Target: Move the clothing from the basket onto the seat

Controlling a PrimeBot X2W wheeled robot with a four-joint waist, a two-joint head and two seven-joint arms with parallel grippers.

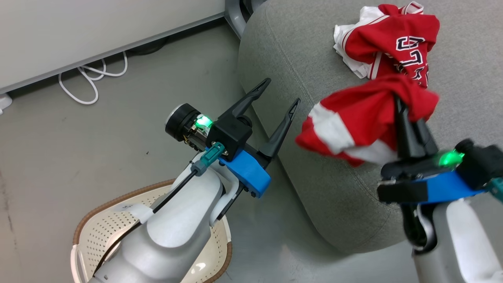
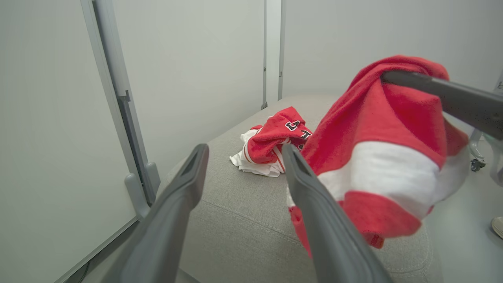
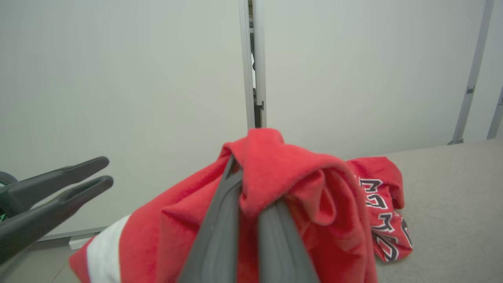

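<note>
- The right tool (image 1: pixel 400 103) is pinched tight on the banded garment (image 1: pixel 353 122), which hangs over the near edge of the seat (image 1: pixel 290 59), at 3 o'clock in the head view.
- The left tool (image 1: pixel 283 91) stands wide and empty at that garment's 9 o'clock.
- The lettered garment (image 1: pixel 397 43) lies crumpled on the seat at 1 o'clock.
- The basket (image 1: pixel 118 201) sits on the floor (image 1: pixel 78 149) at 7 o'clock.

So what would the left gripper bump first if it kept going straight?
Probably the grey seat, near the lettered garment lying on it, though the held red garment beside the left gripper might brush it first; depth is unclear.
</note>
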